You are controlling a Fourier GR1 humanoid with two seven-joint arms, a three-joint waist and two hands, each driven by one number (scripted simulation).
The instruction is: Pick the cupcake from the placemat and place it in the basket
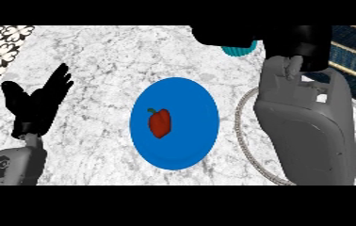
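Right hand [240, 36] curled over teal cupcake [241, 50] near top edge, wrapper bottom showing under black fingers; cupcake held above counter [97, 55], just beyond basket rim [241, 126]. Grey forearm covered most of basket. Left hand [38, 100] rested at left, fingers straight, holding nothing. Red pepper [160, 123] sat on blue plate [182, 149], centre.

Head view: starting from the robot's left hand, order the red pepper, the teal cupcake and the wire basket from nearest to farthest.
From the left hand, resting open at the view's left edge:
1. Red pepper, on the blue plate at the centre.
2. Wire basket, its rim showing right of the plate, partly behind the right forearm.
3. Teal cupcake, at the top right, under the right hand.
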